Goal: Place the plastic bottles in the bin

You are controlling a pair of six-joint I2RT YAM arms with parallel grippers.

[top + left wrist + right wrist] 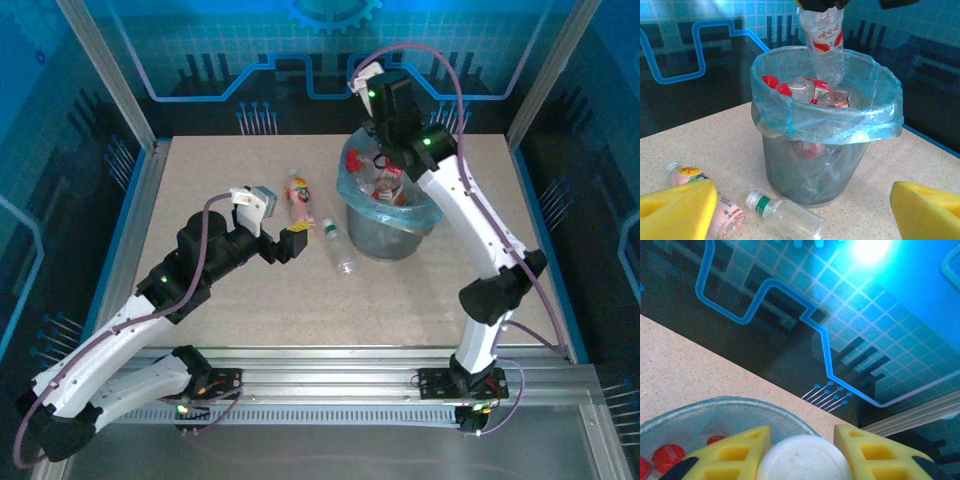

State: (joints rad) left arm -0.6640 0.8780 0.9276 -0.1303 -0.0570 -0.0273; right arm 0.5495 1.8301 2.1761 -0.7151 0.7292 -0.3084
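A round grey mesh bin (385,240) stands right of frame centre on the speckled bench (330,310), clear plastic bottles (802,90) inside. Left of it lie a pink-labelled plastic bottle (298,200) and, closer, a white-capped clear bottle (340,247). A red-labelled crushed bottle (824,40) hangs above the bin.

The crushed bottle (824,37) above the bin (830,127) bears red Chinese characters on a white band, apparently 娃哈哈. Print on the pink-labelled bottle (726,217) is too small to read.
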